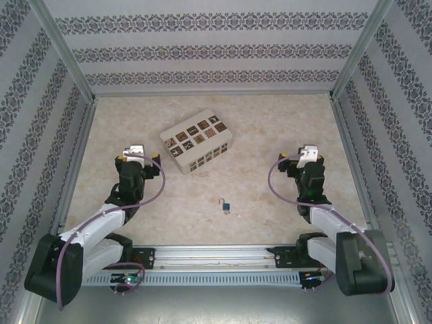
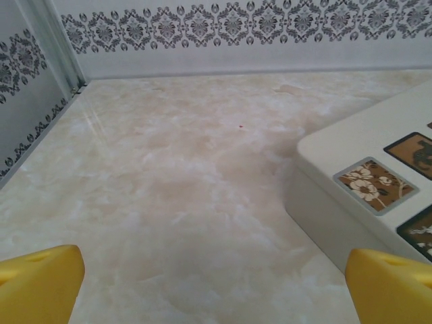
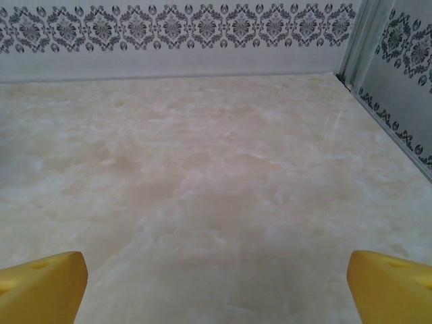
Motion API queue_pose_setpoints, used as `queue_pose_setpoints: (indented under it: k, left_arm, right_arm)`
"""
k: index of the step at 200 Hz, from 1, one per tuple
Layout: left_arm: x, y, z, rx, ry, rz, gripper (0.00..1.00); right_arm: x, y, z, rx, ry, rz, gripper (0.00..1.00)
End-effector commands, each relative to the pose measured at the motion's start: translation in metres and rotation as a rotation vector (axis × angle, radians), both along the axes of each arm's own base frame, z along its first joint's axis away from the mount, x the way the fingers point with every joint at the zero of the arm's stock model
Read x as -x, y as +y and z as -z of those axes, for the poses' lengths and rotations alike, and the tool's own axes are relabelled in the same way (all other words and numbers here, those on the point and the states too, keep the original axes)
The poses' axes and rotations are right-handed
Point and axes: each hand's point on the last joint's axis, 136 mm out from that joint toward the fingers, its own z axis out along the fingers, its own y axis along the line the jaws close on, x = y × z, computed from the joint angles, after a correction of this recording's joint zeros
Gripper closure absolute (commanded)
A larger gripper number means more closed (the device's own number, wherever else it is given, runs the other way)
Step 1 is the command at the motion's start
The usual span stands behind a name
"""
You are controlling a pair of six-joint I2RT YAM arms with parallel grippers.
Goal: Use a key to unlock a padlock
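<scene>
A tiny blue padlock [image 1: 228, 206] with a thin silver shackle lies on the marble table between the two arms, toward the near edge. I cannot make out a key. My left gripper [image 1: 132, 156] stands to the padlock's far left, open with bare table between its yellow fingertips [image 2: 40, 283]. My right gripper [image 1: 305, 156] stands to the padlock's far right, also open, with nothing between its yellow fingertips [image 3: 391, 287]. Both are well apart from the padlock.
A white box [image 1: 196, 141] with dark patterned squares sits at the table's middle, behind the padlock; its corner [image 2: 351, 182] is just right of my left gripper. Patterned walls [image 1: 202, 50] enclose the table on three sides. A metal rail [image 1: 216, 256] runs along the near edge.
</scene>
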Motion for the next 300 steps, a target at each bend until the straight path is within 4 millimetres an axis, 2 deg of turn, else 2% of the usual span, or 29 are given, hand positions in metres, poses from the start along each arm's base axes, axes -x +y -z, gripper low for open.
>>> queue_pose_setpoints:
  k: [1,59,122,197,246,300]
  left_arm:
    - [-0.009,0.010,-0.024,-0.018,-0.125,-0.042,0.01]
    - [-0.020,0.013,-0.010,-0.057,-0.142,-0.040,0.01]
    - [-0.021,0.022,0.015,-0.077,-0.110,-0.058,0.01]
    - [-0.028,0.011,0.018,-0.126,-0.119,0.022,0.01]
    - [-0.029,0.011,0.031,-0.145,-0.179,0.022,0.01]
    - [-0.029,0.013,0.032,-0.121,-0.178,0.033,0.01]
  right_arm:
    - [-0.010,0.000,-0.021,-0.012,-0.112,-0.011,0.02]
    - [-0.021,0.003,-0.014,-0.010,-0.117,-0.052,0.02]
    - [-0.025,0.007,0.001,-0.014,-0.109,-0.079,0.02]
    - [-0.034,0.008,0.019,-0.019,-0.084,-0.088,0.01]
    - [-0.041,0.008,0.022,-0.023,-0.068,-0.085,0.01]
    - [-0.052,-0.001,0.031,-0.028,0.017,-0.026,0.02]
